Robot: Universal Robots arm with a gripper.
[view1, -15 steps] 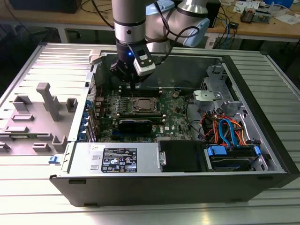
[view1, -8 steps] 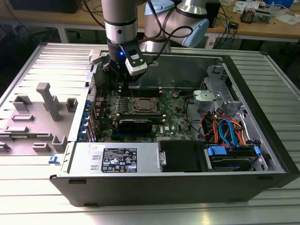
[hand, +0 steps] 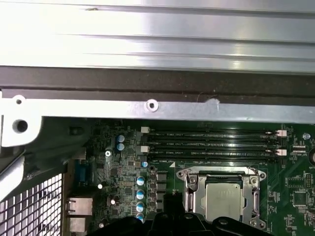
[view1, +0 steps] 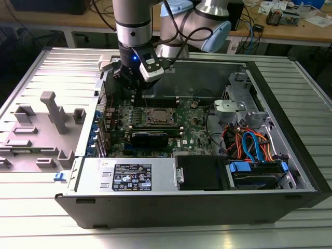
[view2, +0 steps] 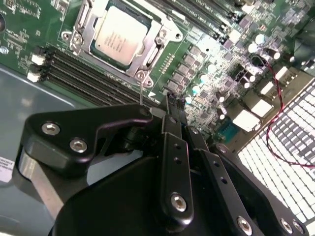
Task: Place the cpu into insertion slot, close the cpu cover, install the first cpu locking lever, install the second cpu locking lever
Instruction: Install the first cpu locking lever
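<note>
1. Exterior view: the black pincer (view1: 136, 88) hangs over the green motherboard (view1: 194, 129) near its back edge. The dull silver square cpu (view1: 160, 116) lies mid-board, just toward the front edge and the exterior view's right.
2. Second wrist view: the pincer (view2: 173, 101) looks pinched narrow and empty. The cpu (view2: 120, 34) sits in the dark-rimmed square insertion slot (view2: 146, 24), with the thin silver frame cpu cover (view2: 153, 51) down.
3. First wrist view: the cpu (hand: 224, 196) is just beside the pincer (hand: 171, 211).

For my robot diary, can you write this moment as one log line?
cpu: seated under cpu cover | cpu cover: closed flat | gripper: above motherboard, near cpu
</note>
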